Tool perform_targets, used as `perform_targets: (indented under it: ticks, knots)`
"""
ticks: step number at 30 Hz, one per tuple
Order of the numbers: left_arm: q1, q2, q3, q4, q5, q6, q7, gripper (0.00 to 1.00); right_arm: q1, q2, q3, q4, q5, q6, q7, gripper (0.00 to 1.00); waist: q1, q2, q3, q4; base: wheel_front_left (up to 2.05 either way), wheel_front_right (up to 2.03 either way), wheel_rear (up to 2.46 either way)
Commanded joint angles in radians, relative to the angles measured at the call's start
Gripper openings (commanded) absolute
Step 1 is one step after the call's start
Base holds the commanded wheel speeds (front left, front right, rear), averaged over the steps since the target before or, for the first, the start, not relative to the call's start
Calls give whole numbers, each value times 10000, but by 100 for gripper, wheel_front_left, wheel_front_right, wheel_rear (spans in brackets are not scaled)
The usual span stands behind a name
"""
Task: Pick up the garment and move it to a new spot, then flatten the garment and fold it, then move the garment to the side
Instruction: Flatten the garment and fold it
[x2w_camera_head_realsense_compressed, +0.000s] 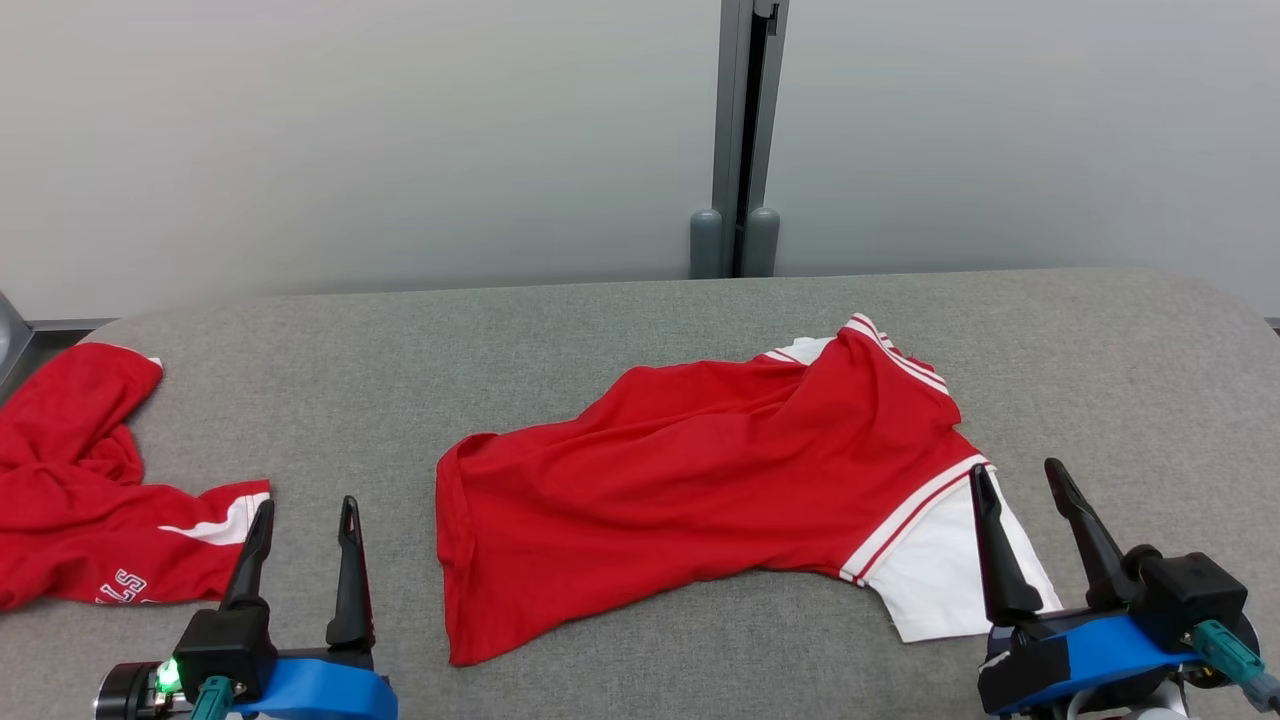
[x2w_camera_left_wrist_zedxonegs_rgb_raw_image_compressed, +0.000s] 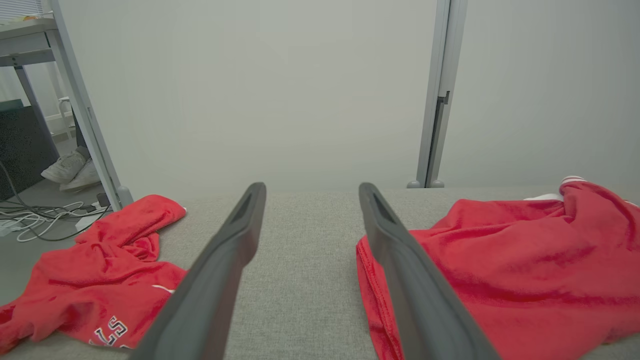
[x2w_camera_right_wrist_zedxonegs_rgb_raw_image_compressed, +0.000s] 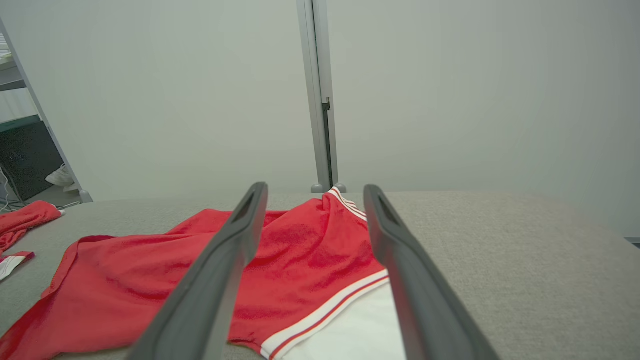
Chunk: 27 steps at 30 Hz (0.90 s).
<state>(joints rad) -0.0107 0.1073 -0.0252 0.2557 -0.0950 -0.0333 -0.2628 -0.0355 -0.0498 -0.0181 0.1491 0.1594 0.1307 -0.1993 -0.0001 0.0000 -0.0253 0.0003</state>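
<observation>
Right now the red shirt (x2w_camera_head_realsense_compressed: 700, 470) with the white, stripe-trimmed sleeve lies rumpled near the middle of the grey tabletop (x2w_camera_head_realsense_compressed: 500, 330), hem toward the left and white sleeve at the near right. Both tools stand spread wide with nothing in them. The left tool (x2w_camera_head_realsense_compressed: 306, 503) sits between the shirt and a second red garment (x2w_camera_head_realsense_compressed: 70, 500) crumpled at the tabletop's left end, and the right tool (x2w_camera_head_realsense_compressed: 1015, 468) is at the white sleeve, though I cannot tell whether it touches.
</observation>
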Motion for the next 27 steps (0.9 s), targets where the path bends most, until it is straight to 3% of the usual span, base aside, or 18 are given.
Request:
perform_targets:
  ticks: [1,16,27]
  knots:
    - [-7,-22,26,16,71,-22,-29,100,151,-14,15,6,-18,1,33,100,1,0,-1,-7,0,0,0]
    - [-297,-162,-348,792,123,-264,-29,100,-307,-15,-504,869,-396,1,300,100,1,0,154,-77,0,0,0]
    - [-675,-336,-1354,2901,89,-607,208,100,-688,-70,-1162,2326,-1001,1,208,100,1,0,396,-19,0,0,0]
